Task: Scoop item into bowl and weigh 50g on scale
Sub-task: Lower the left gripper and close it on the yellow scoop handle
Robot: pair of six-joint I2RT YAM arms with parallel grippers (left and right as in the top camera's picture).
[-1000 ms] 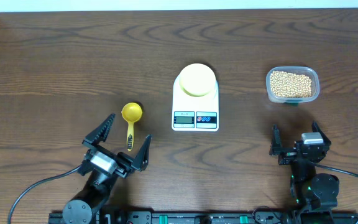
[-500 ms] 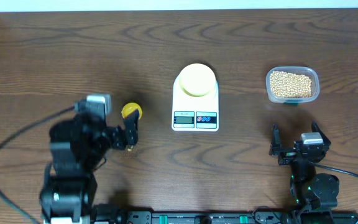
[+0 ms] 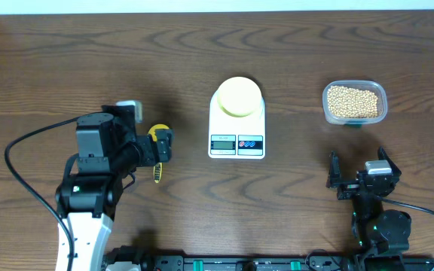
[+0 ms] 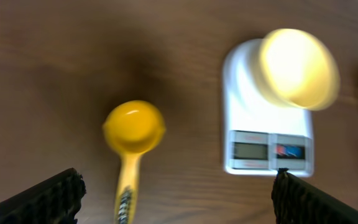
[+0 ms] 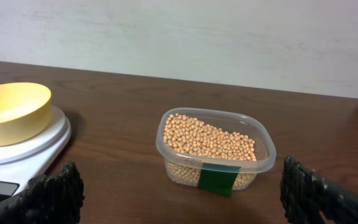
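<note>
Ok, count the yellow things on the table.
2: the bright yellow plastic scoop lies left of the white digital scale; the pale yellow round bowl stands on its platform.

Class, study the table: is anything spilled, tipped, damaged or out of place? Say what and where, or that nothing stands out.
Nothing stands out. The beans all lie inside the clear tub, with none visible on the table. The bowl sits upright on the scale, and the yellow scoop lies flat left of it.

The bowl (image 3: 237, 96) sits on the scale (image 3: 236, 154), scoop (image 4: 133, 127) left, tub (image 5: 180, 172) right.
</note>
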